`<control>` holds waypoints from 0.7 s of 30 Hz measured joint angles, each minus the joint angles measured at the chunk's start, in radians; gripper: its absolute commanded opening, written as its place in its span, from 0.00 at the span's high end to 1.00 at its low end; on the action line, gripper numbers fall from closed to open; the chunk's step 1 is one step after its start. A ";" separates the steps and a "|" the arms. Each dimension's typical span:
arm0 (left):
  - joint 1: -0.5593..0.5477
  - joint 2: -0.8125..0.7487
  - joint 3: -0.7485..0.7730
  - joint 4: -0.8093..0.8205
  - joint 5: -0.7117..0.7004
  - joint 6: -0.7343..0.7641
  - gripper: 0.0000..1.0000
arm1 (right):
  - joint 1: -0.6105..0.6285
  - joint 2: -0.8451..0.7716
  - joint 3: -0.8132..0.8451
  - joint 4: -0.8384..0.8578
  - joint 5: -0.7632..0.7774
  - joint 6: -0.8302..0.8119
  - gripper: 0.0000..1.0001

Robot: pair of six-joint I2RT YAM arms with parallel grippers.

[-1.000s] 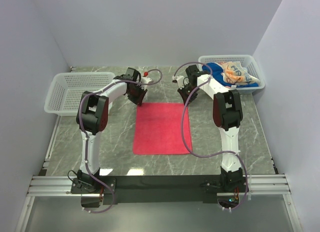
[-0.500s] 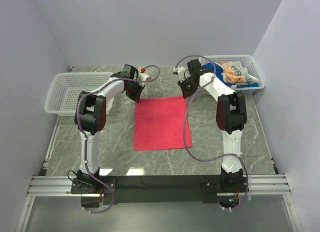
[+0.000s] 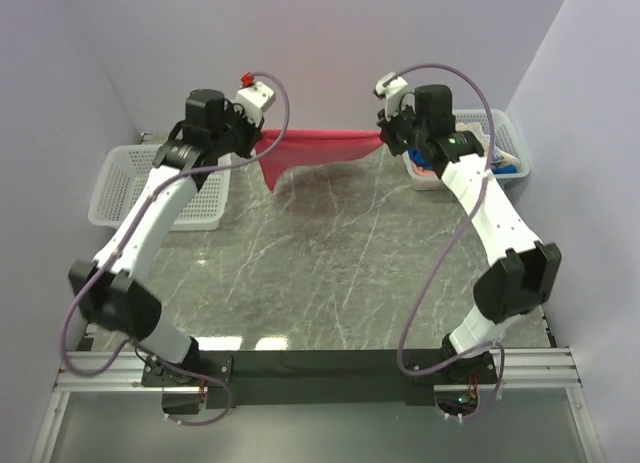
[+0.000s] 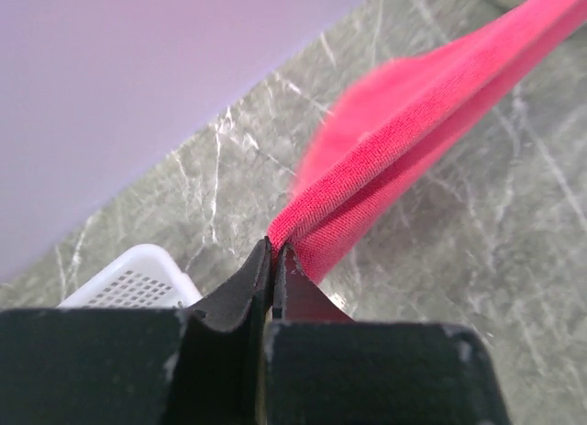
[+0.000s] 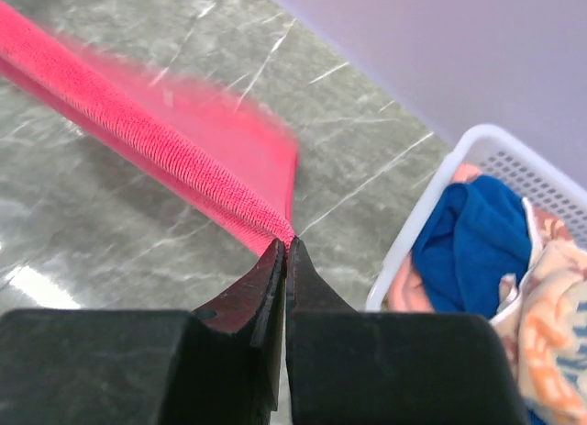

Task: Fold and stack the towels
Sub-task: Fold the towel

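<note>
The pink-red towel (image 3: 322, 145) hangs in the air above the back of the table, stretched taut between both grippers, with its left part drooping lower. My left gripper (image 3: 263, 142) is shut on its left corner, seen close in the left wrist view, where the towel (image 4: 413, 122) runs out from the gripper (image 4: 275, 251). My right gripper (image 3: 384, 136) is shut on the right corner; the right wrist view shows the towel (image 5: 165, 136) pinched at the gripper (image 5: 287, 244). A deep blue towel (image 5: 472, 241) and a printed orange towel (image 5: 550, 338) lie in the right basket.
A white mesh basket (image 3: 130, 188) stands at the left edge, partly under my left arm. The other white basket (image 3: 512, 143) with the towels sits at the back right, behind my right arm. Walls close in the back and both sides.
The pink-red towel lay flat on the table with both grippers at its far corners. Both arms have since risen and lifted it off the table, stretched between them.
</note>
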 measured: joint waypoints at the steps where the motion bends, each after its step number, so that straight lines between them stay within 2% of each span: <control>1: -0.005 -0.041 -0.023 0.008 0.000 -0.001 0.99 | 0.002 -0.027 -0.028 0.005 -0.006 0.004 1.00; 9: -0.113 -0.335 -0.233 -0.011 -0.024 0.000 0.99 | 0.006 -0.289 -0.264 -0.019 -0.107 0.003 1.00; 16: -0.163 -0.599 -0.388 -0.029 0.024 -0.048 0.99 | 0.018 -0.628 -0.437 -0.070 -0.254 -0.011 1.00; 19: -0.165 -0.644 -0.430 -0.014 0.051 -0.076 0.99 | 0.024 -0.697 -0.483 -0.065 -0.290 -0.008 1.00; 21: -0.166 -0.618 -0.447 0.004 0.055 -0.094 0.99 | 0.024 -0.706 -0.504 -0.055 -0.297 -0.004 1.00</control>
